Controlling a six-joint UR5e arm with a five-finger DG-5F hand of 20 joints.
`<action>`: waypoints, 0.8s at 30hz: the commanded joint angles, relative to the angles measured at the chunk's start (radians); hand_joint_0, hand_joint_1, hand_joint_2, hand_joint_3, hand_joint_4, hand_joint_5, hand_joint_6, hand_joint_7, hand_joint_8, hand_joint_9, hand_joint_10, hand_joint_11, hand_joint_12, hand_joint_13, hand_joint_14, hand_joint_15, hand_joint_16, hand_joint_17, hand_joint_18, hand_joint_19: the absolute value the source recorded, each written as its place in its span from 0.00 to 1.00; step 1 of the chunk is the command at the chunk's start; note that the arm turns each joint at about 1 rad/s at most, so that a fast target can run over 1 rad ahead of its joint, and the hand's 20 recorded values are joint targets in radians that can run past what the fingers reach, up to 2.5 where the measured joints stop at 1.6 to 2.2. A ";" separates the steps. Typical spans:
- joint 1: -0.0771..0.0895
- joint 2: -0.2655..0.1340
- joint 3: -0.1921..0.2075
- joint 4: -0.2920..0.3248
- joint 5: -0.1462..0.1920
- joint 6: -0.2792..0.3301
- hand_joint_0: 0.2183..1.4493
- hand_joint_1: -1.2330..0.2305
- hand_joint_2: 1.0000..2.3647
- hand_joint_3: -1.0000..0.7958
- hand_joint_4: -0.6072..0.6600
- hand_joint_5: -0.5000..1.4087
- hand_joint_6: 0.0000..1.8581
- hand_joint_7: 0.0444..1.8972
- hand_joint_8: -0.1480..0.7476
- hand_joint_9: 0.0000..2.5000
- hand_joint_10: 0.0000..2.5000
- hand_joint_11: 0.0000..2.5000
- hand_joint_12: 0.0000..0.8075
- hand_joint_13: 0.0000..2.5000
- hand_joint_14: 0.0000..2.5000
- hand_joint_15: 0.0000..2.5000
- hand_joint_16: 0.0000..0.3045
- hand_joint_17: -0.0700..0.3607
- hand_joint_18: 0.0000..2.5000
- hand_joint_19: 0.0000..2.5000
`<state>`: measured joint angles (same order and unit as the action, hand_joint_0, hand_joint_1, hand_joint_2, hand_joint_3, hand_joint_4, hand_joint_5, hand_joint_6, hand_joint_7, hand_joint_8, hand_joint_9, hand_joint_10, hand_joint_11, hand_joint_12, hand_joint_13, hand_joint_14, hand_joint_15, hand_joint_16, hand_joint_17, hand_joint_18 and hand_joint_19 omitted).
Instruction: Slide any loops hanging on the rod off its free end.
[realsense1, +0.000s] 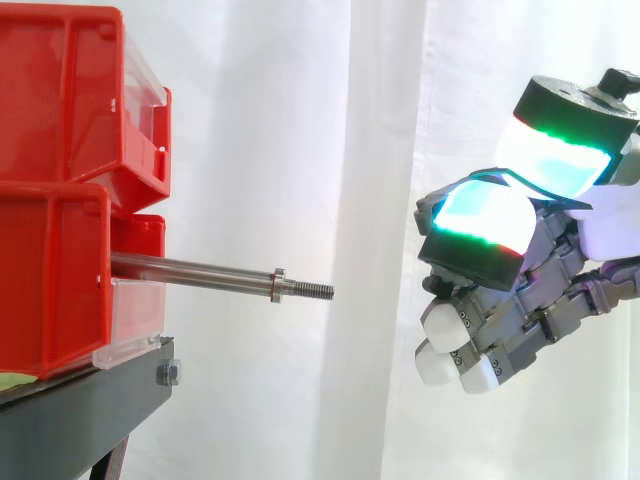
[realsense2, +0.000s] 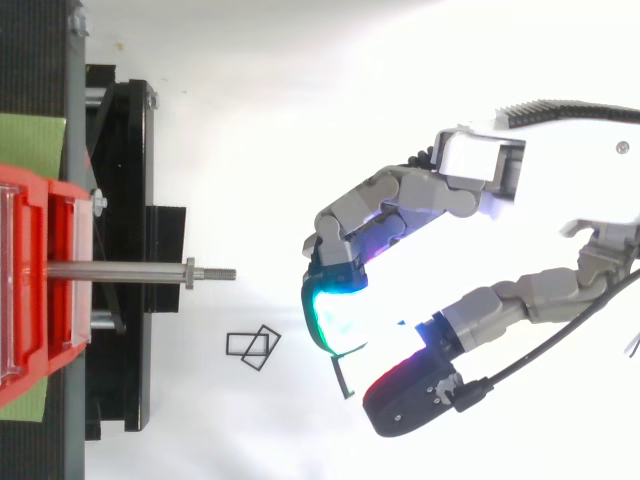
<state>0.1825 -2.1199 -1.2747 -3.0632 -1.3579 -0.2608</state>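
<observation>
A steel rod (realsense1: 195, 271) juts right from between the red bins (realsense1: 60, 200), ending in a threaded free tip (realsense2: 215, 272). Nothing hangs on it. My hand (realsense2: 455, 205) floats to the right of the tip, apart from it, with its fingers curled. A thin black loop (realsense2: 343, 378) is pinched between a cyan-glowing fingertip (realsense1: 485, 215) and the thumb pad (realsense1: 560, 150); only its edge shows. Two more black square loops (realsense2: 252, 348) lie overlapping on the white surface below, a little right of the rod's tip.
The bins sit on a black stand (realsense2: 115, 330) at the left. White curtain hangs behind, and white ground spreads beneath the hand.
</observation>
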 joint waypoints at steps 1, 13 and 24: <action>0.000 0.000 0.002 -0.005 0.000 0.011 0.32 0.34 0.01 0.32 0.52 0.17 0.45 0.65 0.44 0.30 0.00 0.05 0.27 0.25 0.00 0.00 0.12 0.35 0.22 0.04; 0.002 0.000 0.057 -0.134 -0.001 0.049 0.31 0.35 0.00 0.29 0.54 0.16 0.45 0.62 0.43 0.30 0.00 0.05 0.27 0.25 0.00 0.00 0.12 0.35 0.21 0.05; -0.003 0.000 0.077 -0.154 -0.004 0.049 0.30 0.44 0.00 0.28 0.56 0.16 0.44 0.62 0.44 0.31 0.00 0.04 0.27 0.25 0.00 0.00 0.12 0.35 0.22 0.05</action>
<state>0.1811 -2.1198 -1.1994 -3.2153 -1.3620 -0.2126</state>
